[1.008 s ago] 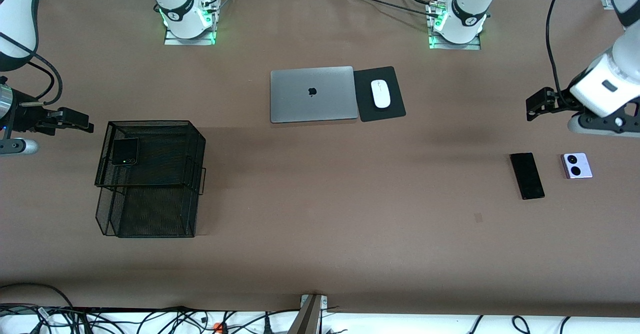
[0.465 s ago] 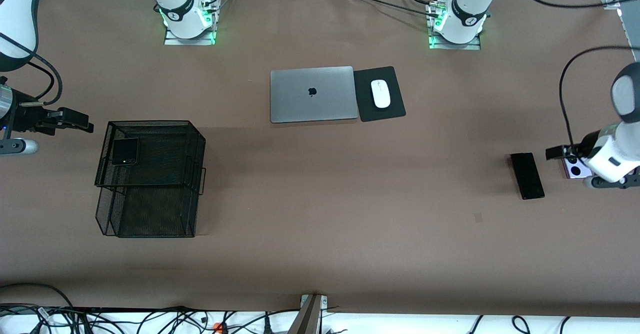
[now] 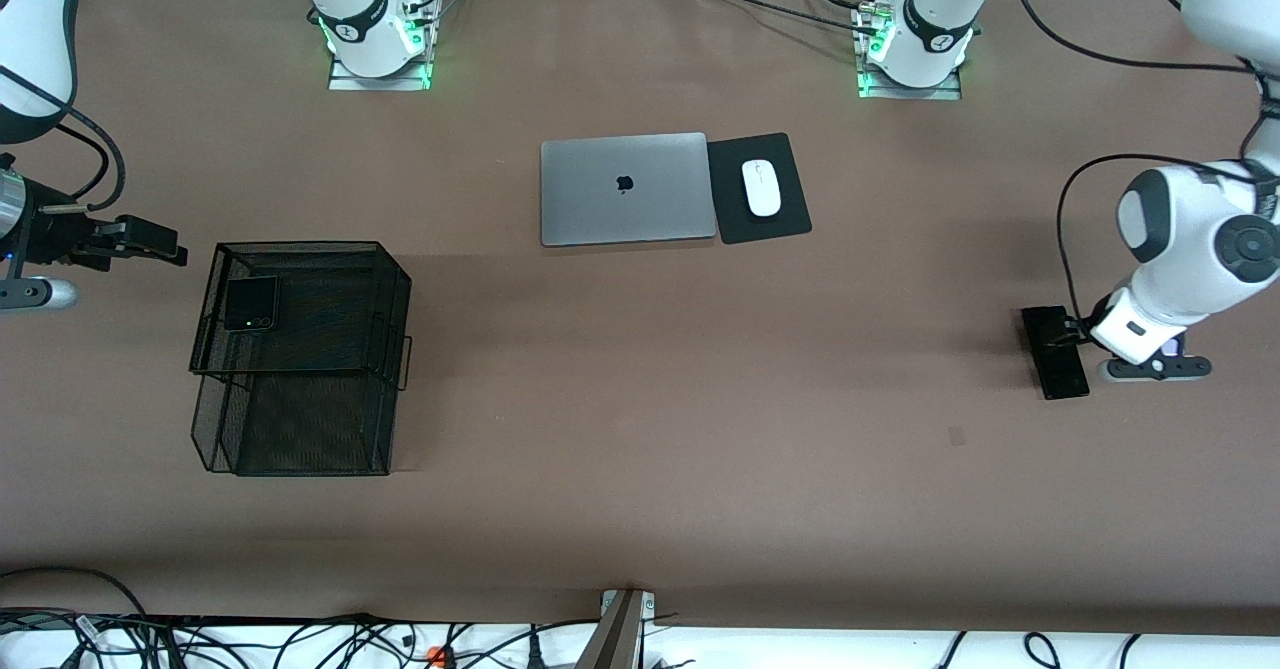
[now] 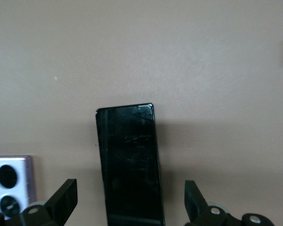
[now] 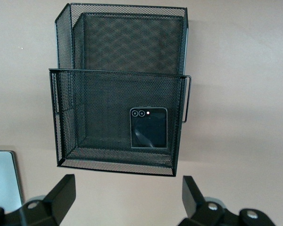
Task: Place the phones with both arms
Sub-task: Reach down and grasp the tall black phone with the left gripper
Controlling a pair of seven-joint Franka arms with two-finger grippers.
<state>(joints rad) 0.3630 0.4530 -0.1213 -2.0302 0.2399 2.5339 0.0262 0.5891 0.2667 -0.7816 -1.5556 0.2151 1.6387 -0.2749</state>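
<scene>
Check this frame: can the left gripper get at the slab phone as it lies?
Probably yes. The left gripper is open over the slab phone, fingers either side, nothing between.

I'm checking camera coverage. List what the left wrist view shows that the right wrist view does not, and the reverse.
Only the left wrist view: the long flat black slab phone lying between the open left gripper's fingers, and the small lilac-white flip phone beside it.

Only the right wrist view: the black wire-mesh tray rack holding the small squarish black flip phone, a corner of the grey laptop, and the open right gripper.

Both: the brown tabletop.
</scene>
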